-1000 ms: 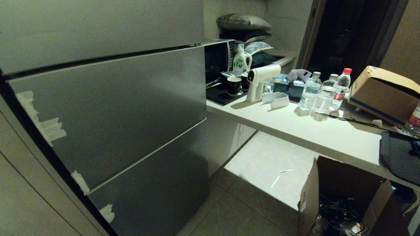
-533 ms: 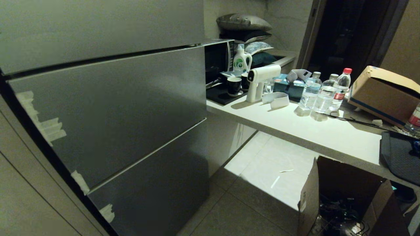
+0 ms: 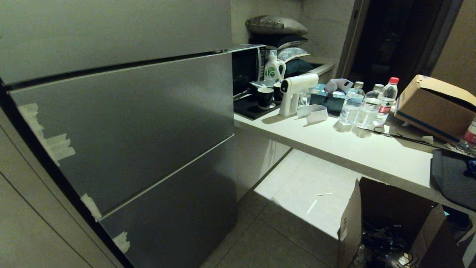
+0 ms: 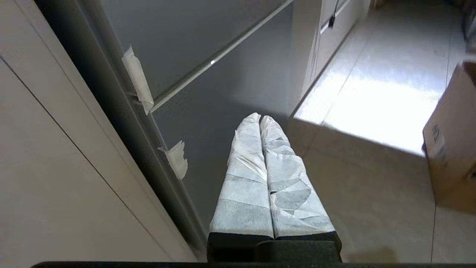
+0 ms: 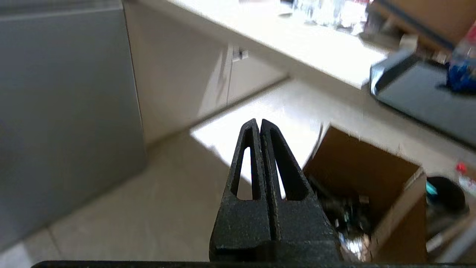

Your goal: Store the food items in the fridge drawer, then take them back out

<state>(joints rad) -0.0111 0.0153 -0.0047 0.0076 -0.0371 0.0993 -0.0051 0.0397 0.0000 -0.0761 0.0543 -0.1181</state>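
The grey fridge (image 3: 130, 123) fills the left of the head view with all its front panels closed. The fridge drawer is hidden behind them, and the food items are out of view. Neither gripper shows in the head view. In the left wrist view my left gripper (image 4: 259, 117), its fingers wrapped in white tape, is shut and empty. It points roughly level along the fridge's lower panel (image 4: 223, 85). In the right wrist view my black right gripper (image 5: 259, 121) is shut and empty, hanging above the tiled floor beside an open cardboard box (image 5: 372, 175).
A white counter (image 3: 353, 145) runs to the right of the fridge. It carries water bottles (image 3: 368, 102), a white spray gun (image 3: 293, 93), cups, a cardboard carton (image 3: 431, 104) and a black tray (image 3: 452, 175). The open cardboard box (image 3: 390, 219) stands on the floor below.
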